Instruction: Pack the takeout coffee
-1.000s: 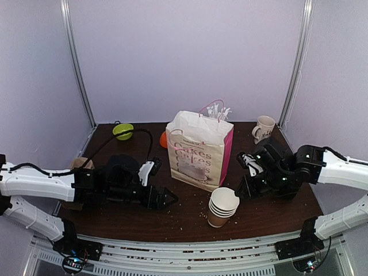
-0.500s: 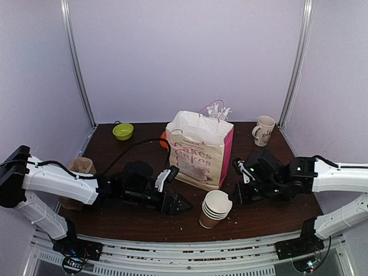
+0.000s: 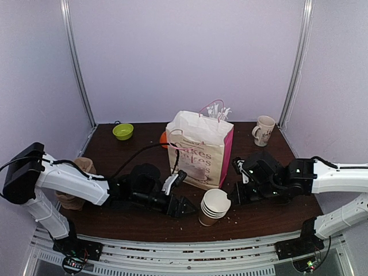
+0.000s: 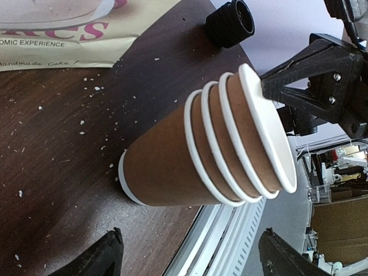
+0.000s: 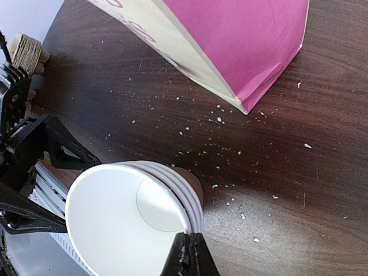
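Four nested brown kraft-paper cups (image 3: pixel 211 211), white-rimmed, lean near the dark wooden surface's (image 3: pixel 109 150) front edge.
The left jaws gape just beside the stack, touching nothing. A cream-and-pink paper bag (image 3: pixel 201 152) stands just behind. The right jaws pinch the top rim. A cream mug (image 3: pixel 264 129) sits far right, well apart.

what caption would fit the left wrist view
Right claw pinches the top rim of a tilted stack of paper cups, open left claw facing it
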You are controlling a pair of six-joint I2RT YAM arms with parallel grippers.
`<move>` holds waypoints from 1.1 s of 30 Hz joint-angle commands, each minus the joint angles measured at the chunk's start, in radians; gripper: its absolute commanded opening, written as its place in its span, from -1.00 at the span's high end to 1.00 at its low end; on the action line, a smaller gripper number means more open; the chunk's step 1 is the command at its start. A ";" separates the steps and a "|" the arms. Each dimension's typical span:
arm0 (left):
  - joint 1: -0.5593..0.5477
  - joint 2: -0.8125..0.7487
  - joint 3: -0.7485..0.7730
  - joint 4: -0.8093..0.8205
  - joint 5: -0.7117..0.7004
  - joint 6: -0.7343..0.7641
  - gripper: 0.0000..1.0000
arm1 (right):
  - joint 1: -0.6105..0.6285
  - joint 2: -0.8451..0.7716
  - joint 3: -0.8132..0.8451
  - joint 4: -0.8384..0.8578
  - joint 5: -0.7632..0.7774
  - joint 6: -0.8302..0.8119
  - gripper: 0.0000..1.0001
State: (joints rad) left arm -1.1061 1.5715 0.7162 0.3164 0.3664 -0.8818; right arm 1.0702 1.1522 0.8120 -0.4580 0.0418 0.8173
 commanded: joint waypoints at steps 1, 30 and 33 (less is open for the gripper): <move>0.000 0.029 0.042 0.075 0.036 0.000 -0.69 | 0.018 0.006 0.022 0.000 0.015 0.017 1.00; 0.015 0.092 0.062 0.104 0.061 -0.020 0.08 | 0.072 0.033 0.070 -0.015 0.010 0.033 1.00; 0.020 0.092 0.054 0.112 0.066 -0.025 0.21 | 0.079 0.033 0.078 -0.027 0.015 0.031 1.00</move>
State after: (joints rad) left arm -1.0996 1.6444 0.7635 0.3759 0.4362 -0.8986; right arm 1.1275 1.1797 0.8513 -0.4713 0.0574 0.8429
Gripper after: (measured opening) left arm 0.426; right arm 0.008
